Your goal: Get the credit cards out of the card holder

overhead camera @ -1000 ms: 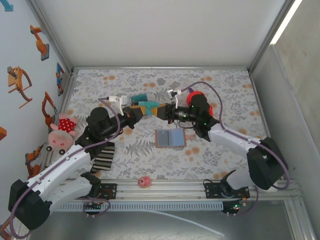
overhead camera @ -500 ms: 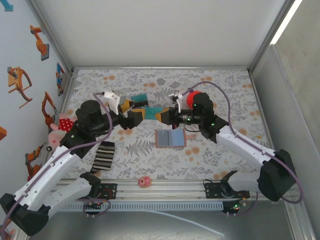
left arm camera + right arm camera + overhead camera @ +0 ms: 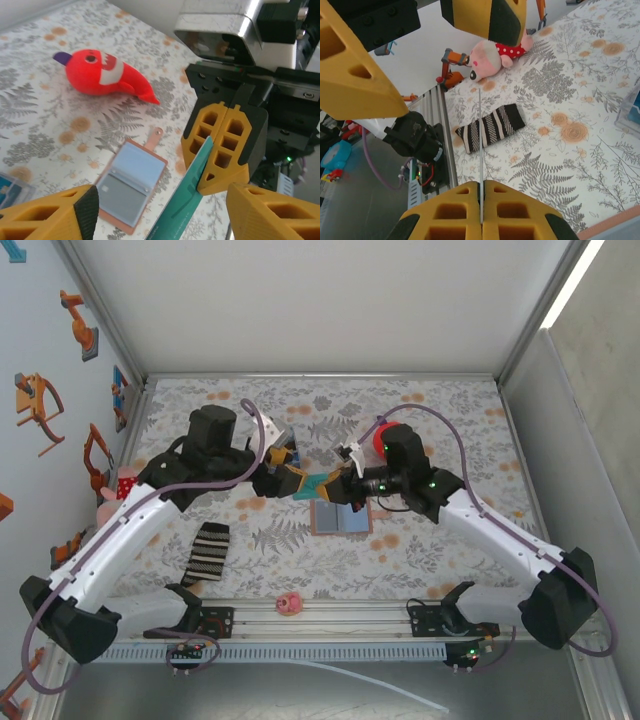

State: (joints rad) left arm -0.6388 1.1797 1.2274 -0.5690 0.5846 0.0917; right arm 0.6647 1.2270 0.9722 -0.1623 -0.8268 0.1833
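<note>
The card holder (image 3: 340,518) lies open on the floral table, tan with blue inner faces and its snap tab pointing away; in the left wrist view the card holder (image 3: 131,184) has no card in its near pocket. Just above it my right gripper (image 3: 335,487) is shut on a teal credit card (image 3: 318,483). From the right wrist the card (image 3: 481,145) is seen edge-on, rising from my right gripper (image 3: 481,184). My left gripper (image 3: 290,478) stands open, its yellow fingers either side of the teal card (image 3: 192,197) without touching it.
A red plush fish (image 3: 100,75) lies beyond the card holder. A striped sock (image 3: 208,552) and a pig plush (image 3: 495,55) sit at the left, and a small pink toy (image 3: 289,603) by the front rail. A blue block (image 3: 11,184) lies left of the holder.
My left gripper has opened and let go of the teal card, and its wrist has turned. My right gripper keeps the card and has moved slightly nearer, above the card holder.
</note>
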